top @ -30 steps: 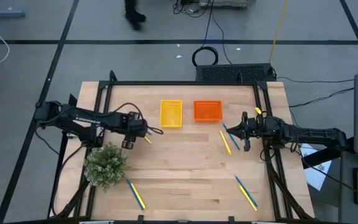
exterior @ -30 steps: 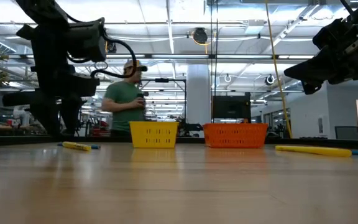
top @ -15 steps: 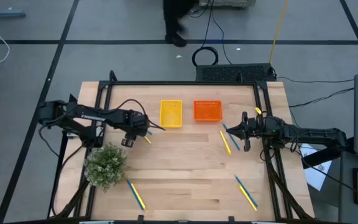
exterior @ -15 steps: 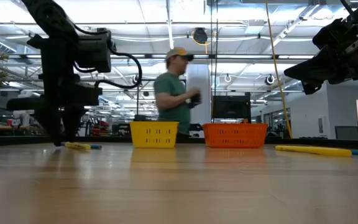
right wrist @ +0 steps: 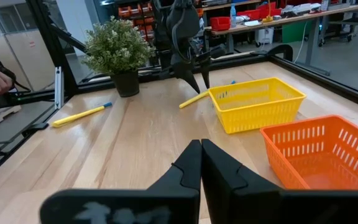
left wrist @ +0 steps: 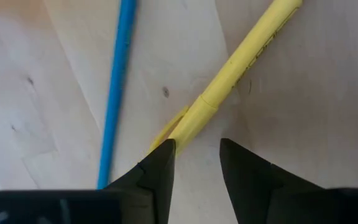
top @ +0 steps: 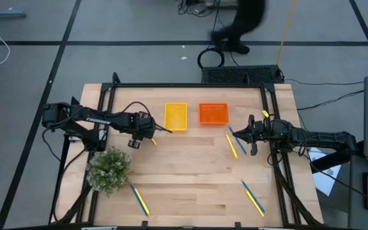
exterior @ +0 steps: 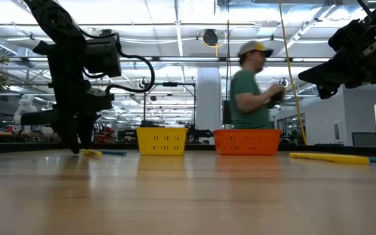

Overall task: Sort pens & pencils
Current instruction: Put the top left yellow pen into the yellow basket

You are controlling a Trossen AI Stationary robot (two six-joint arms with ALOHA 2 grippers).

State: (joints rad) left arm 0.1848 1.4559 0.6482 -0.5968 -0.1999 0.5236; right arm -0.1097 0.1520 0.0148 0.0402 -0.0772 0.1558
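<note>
Pencil and pen pair [top: 140, 200] lies near the table's [top: 190, 166] front edge, left of centre; a second pair [top: 253, 198] lies toward the front right corner.

Left gripper [left wrist: 196, 152], fingers narrowly parted, tips touching the table at a yellow pen [left wrist: 229, 71] beside a blue pencil [left wrist: 117, 87], left of the yellow basket [top: 176, 117].

Right gripper [right wrist: 201, 155], fingers pressed together, hangs near the right edge beside a third pair [top: 233, 142].

Orange basket [top: 213, 114] near the far edge.

Overhead and table-level views share the yellow basket [top: 176, 117] [exterior: 162, 140]; wrist views sit lower, closer.
</note>
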